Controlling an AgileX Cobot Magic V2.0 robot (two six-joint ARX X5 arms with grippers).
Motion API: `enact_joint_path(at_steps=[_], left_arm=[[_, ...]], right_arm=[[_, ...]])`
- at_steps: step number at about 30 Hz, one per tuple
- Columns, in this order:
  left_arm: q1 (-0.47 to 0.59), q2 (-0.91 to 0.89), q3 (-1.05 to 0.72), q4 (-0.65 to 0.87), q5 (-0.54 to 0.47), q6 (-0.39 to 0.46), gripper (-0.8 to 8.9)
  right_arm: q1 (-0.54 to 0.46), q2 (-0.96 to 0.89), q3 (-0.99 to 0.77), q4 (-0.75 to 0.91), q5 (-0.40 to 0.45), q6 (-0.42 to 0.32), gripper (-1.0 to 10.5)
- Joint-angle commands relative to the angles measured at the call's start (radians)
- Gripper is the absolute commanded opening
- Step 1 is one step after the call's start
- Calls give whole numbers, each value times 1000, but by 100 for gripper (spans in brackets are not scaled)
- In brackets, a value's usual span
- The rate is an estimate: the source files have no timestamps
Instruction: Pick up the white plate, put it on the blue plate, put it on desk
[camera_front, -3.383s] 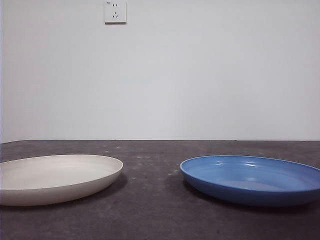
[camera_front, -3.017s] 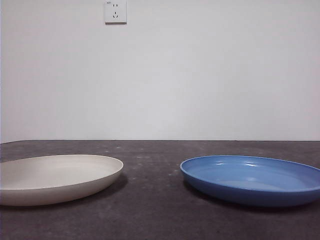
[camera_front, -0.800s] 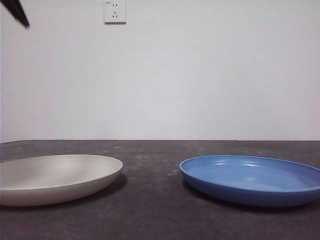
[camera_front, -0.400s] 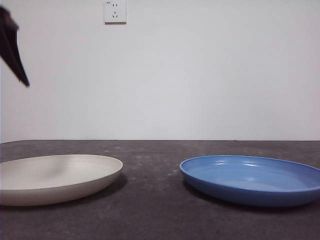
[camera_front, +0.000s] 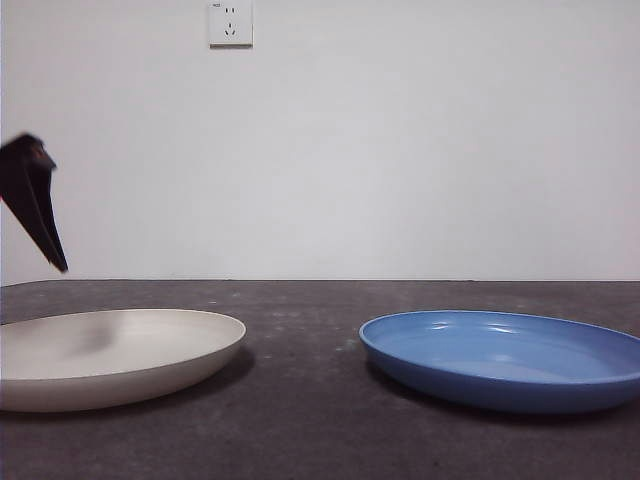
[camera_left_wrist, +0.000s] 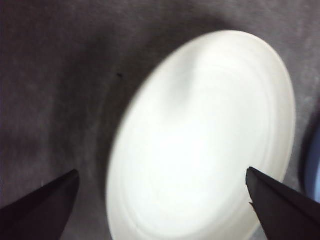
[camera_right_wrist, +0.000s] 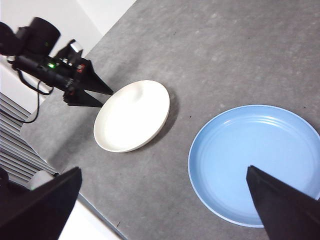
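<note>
Even soft light; left wrist view blurred.

A bare robot test bench in a plain indoor room of laboratory type: a rough, speckled grey desk (camera_front: 310, 420) stands against an unadorned white wall (camera_front: 400, 150) that carries only 1 white electrical socket (camera_front: 230, 23). The right wrist view shows a black robot arm (camera_right_wrist: 55, 70) with a small green indicator light and trailing black cables beside the desk edge, over a pale floor. The only articles on the desk are 2 empty plates, the white plate (camera_front: 110, 355) and the blue plate (camera_front: 505, 358), lying well apart.
</note>
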Motion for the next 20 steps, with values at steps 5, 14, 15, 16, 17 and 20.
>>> enact_joint_path(at_steps=[5,14,15,16,17,20], left_arm=[[4,96,21,44,6,19,531],[2,132,21,45,7,19,423],[2,132,21,47,7,19,383],[2,132,21,48,6,19,346],[2,132,21,50,6,19,300],[2,132,21,51,6,20,183]], right_arm=[[4,5,15,10,-3,-6,549],[4,5,15,10,1,-7,549],[4,5,15,10,1,-7,549],[4,5,15,10,1,-7,549],[4,5,15,10,1,-7,549],[4,5,15,10,1,-7,549]])
